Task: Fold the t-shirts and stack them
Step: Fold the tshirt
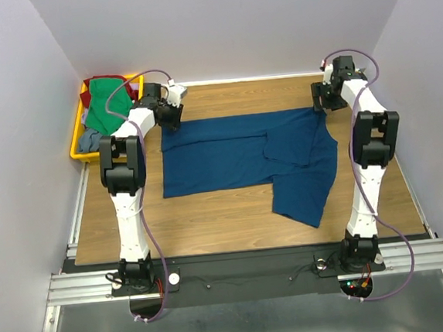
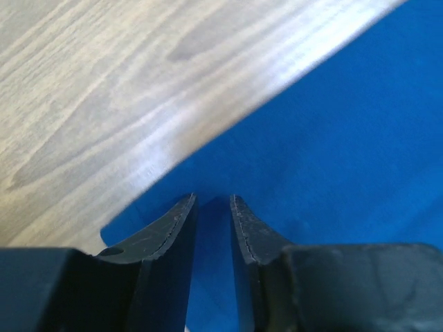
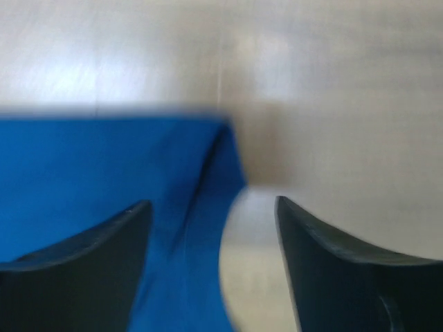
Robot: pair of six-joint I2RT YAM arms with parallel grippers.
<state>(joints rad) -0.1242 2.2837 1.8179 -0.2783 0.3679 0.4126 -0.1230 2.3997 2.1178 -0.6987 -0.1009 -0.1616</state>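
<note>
Two sets of jaws parted over the blue shirt (image 1: 220, 154) — left gripper (image 2: 213, 202) a narrow slit above its edge, right gripper (image 3: 212, 204) spread wide astride a corner — limp, light cloth by the look, best pinched at corners, deep between the jaws.

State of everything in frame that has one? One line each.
blue t-shirt: flat on the table, partly folded, right part lying askew.
green t-shirt: crumpled, on top in the yellow tray.
red t-shirt: bunched, mostly covered.
grey-blue t-shirt: crumpled at the tray's near end.
left gripper: narrowly open over the blue shirt's corner.
right gripper: wide open, holding nothing.
</note>
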